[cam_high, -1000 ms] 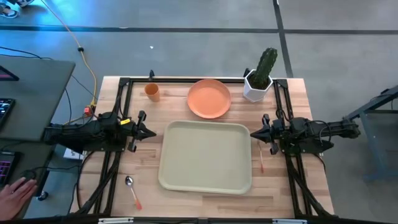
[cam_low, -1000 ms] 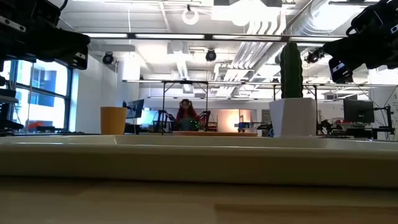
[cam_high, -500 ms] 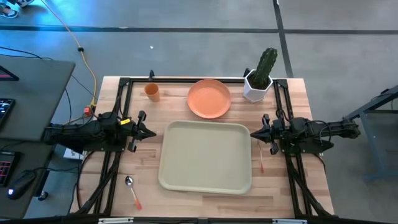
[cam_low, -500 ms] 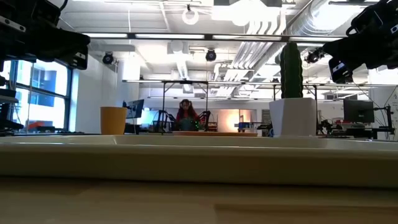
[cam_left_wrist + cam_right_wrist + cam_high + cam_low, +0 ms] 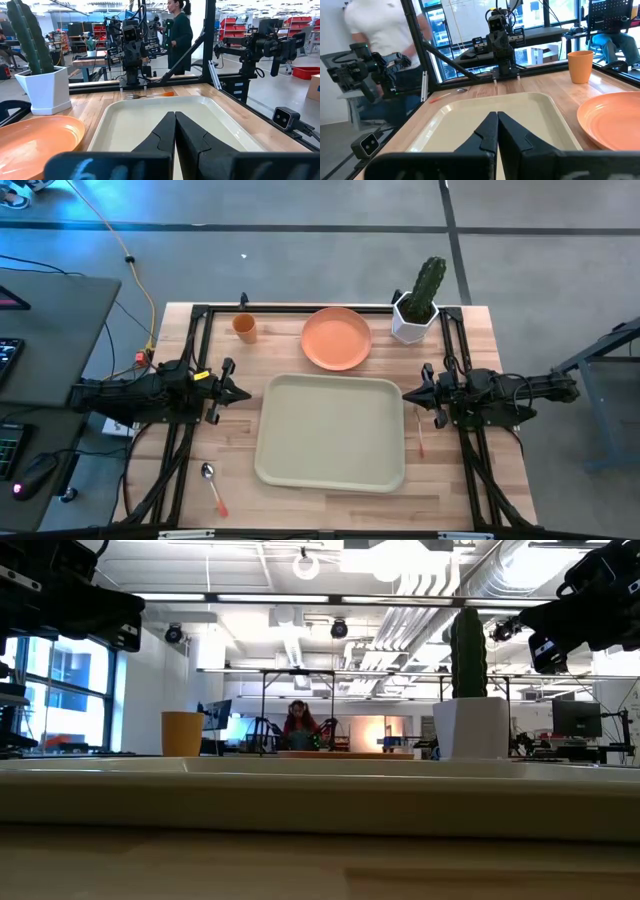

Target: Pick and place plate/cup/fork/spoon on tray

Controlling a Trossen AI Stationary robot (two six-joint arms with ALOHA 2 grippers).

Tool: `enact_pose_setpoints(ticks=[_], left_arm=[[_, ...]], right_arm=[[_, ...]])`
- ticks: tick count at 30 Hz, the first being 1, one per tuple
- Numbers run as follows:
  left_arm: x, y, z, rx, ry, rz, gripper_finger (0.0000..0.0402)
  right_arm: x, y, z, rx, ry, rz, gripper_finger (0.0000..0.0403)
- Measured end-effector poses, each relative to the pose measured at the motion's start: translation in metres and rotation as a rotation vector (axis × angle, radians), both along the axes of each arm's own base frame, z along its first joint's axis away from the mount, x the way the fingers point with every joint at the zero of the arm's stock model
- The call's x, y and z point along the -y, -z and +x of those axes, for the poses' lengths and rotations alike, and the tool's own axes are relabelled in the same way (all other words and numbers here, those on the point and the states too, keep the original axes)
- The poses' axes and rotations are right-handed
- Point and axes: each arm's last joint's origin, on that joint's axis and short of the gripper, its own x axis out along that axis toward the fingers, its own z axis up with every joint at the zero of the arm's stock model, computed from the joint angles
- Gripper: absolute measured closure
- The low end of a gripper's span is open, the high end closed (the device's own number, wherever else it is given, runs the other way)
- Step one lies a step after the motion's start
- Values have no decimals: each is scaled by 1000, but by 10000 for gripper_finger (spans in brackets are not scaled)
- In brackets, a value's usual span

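The beige-green tray [image 5: 332, 430] lies in the table's middle. The orange plate [image 5: 336, 338] rests flat beyond its far edge, and the orange cup [image 5: 245, 328] stands upright at the far left. The spoon [image 5: 213, 485] lies near the front left. The fork [image 5: 420, 431] lies right of the tray, under my right arm. My left gripper [image 5: 245, 393] is shut and empty, above the table left of the tray. My right gripper [image 5: 407, 395] is shut and empty, right of the tray. Both point at the tray, whose floor shows in the left wrist view [image 5: 150, 120] and right wrist view [image 5: 485, 112].
A white hexagonal pot with a green cactus [image 5: 418, 305] stands at the far right corner. A black frame [image 5: 300, 308] runs along the table's far edge and both sides. A person [image 5: 380, 30] stands beyond the table's left side; another [image 5: 179, 30] stands beyond its right side.
A person's hand at the picture's lower left, off the table, has withdrawn out of view. Both arms and all the task's things have kept still.
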Motion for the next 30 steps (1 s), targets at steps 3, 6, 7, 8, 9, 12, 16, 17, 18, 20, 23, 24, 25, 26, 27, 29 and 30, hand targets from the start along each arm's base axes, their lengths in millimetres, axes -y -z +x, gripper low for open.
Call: enact_pose_setpoints(ticks=[3, 6, 7, 8, 9, 12, 16, 17, 18, 20, 23, 24, 25, 26, 27, 29, 30], left_arm=[[0, 0, 0, 0, 0, 0, 401], [0, 0, 0, 0, 0, 0, 401], [0, 0, 0, 0, 0, 0, 401], [0, 0, 0, 0, 0, 0, 401], [0, 0, 0, 0, 0, 0, 401], [0, 0, 0, 0, 0, 0, 401], [0, 0, 0, 0, 0, 0, 401], [0, 0, 0, 0, 0, 0, 401], [0, 0, 0, 0, 0, 0, 401], [0, 0, 0, 0, 0, 0, 401], [0, 0, 0, 0, 0, 0, 401], [0, 0, 0, 0, 0, 0, 401], [0, 0, 0, 0, 0, 0, 401], [0, 0, 0, 0, 0, 0, 401], [0, 0, 0, 0, 0, 0, 401], [0, 0, 0, 5, -2, 25, 401], [0, 0, 0, 9, -5, 50, 401]], right_arm=[[0, 0, 0, 1, 0, 0, 402], [0, 0, 0, 0, 0, 0, 402], [0, 0, 0, 0, 0, 0, 402], [0, 0, 0, 0, 0, 0, 402], [0, 0, 0, 0, 0, 0, 402], [0, 0, 0, 0, 0, 0, 402], [0, 0, 0, 0, 0, 0, 402], [0, 0, 0, 0, 0, 0, 402], [0, 0, 0, 0, 0, 0, 402], [0, 0, 0, 0, 0, 0, 402], [0, 0, 0, 0, 0, 0, 402], [0, 0, 0, 0, 0, 0, 402], [0, 0, 0, 0, 0, 0, 402], [0, 0, 0, 0, 0, 0, 402], [0, 0, 0, 0, 0, 0, 402], [0, 0, 0, 0, 0, 0, 402], [0, 0, 0, 1, 0, 0, 402]])
